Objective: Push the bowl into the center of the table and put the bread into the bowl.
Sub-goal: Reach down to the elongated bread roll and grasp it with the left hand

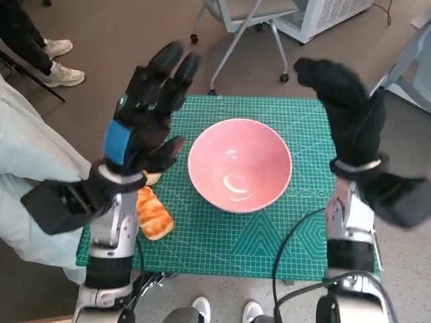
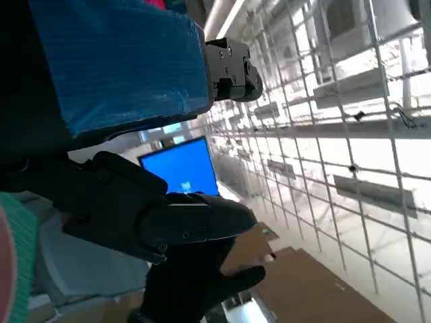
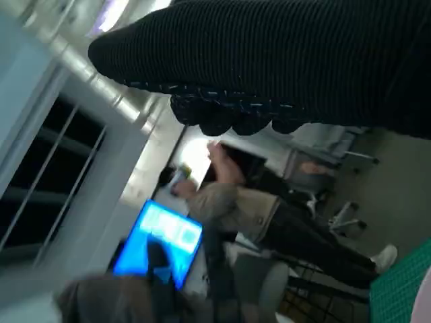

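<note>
So the pink bowl [image 1: 240,164] sat pretty much mid-desk on the green mat [image 1: 283,242], nothing in it. The bread [image 1: 154,214] lay near the mat's left edge, close to the front corner, just beside the bowl but not touching it. Left hand [image 1: 145,111] was raised over the left side above the bread, fingers [image 1: 176,64] stretched out and apart, holding nothing. Right hand [image 1: 343,101] was up over the right edge, glove loosely extended and empty too. A person [image 3: 269,215] stood in the background by a blue screen [image 3: 161,239].
</note>
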